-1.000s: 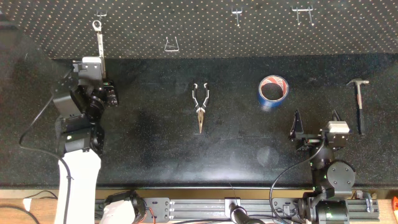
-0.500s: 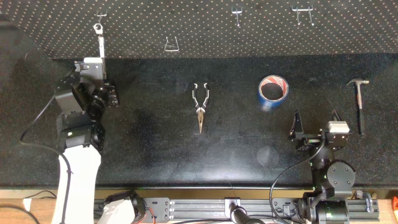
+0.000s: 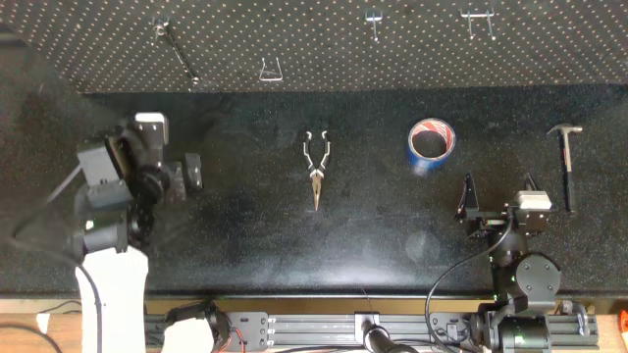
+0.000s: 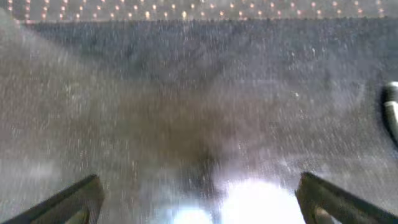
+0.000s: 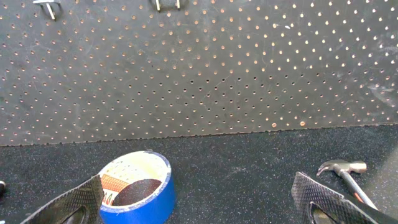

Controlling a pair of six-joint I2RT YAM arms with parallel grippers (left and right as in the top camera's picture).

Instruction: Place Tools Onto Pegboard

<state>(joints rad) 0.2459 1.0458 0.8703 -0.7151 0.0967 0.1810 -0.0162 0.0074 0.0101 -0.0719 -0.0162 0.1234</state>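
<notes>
Wrench (image 3: pixel 180 54) hanging tilted on pegboard (image 3: pixel 392 49), well apart from left pincer (image 4: pixel 199 202), spread wide and empty, above black mat (image 3: pixel 373 235)

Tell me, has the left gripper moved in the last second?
Yes. The left gripper has pulled back down the top view, away from the pegboard, leaving the wrench hanging there.

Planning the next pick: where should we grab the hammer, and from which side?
Probably the upper handle of the hammer, just below the head, coming straight down from above. It lies flat on the mat, head toward the pegboard; the handle is thin and straight, so the jaws can close across it. The right gripper, open, stands nearest.
</notes>
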